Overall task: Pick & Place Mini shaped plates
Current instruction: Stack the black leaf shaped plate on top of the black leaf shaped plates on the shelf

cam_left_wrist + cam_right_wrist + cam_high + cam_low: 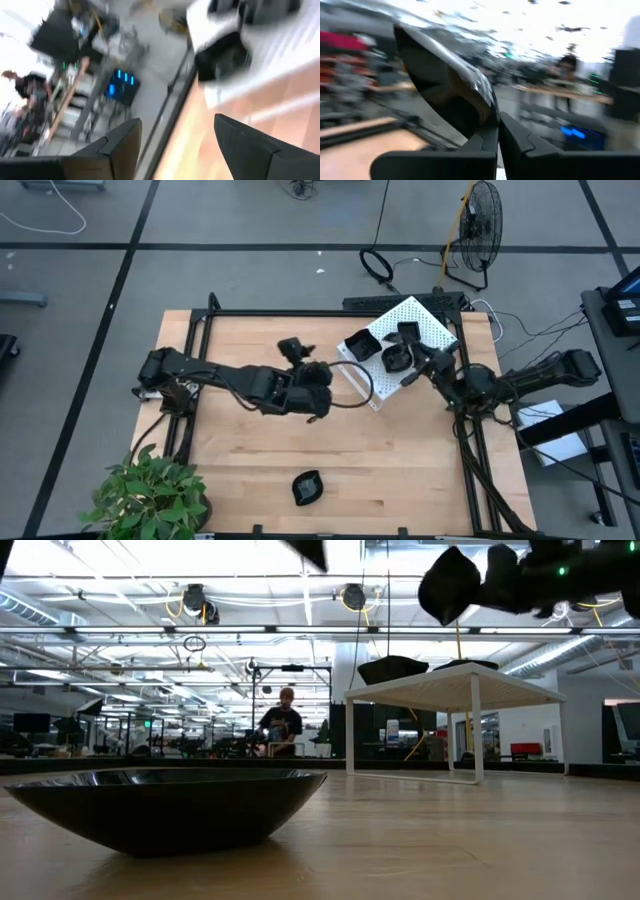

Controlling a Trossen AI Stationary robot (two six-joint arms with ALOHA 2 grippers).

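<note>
glossy black plate (445, 85), stiff and slick, sat pinched by its rim in the right gripper (497, 131) over the white box (405, 345); left gripper (172, 140) gaped wide beside the box.

high: straight down on table (400, 470) | low: tabletop level | wrists: forward

Pale, smooth wooden tabletop (470, 840) here, fine grain, a soft sheen under the lights. On it a small black glossy dish (165, 808), smooth as glazed ceramic or plastic. Another black dish (447, 85), mirror-bright, sits pinched in matt dark plastic fingers (482, 145). The white perforated box (425, 320) looks matt.
</note>
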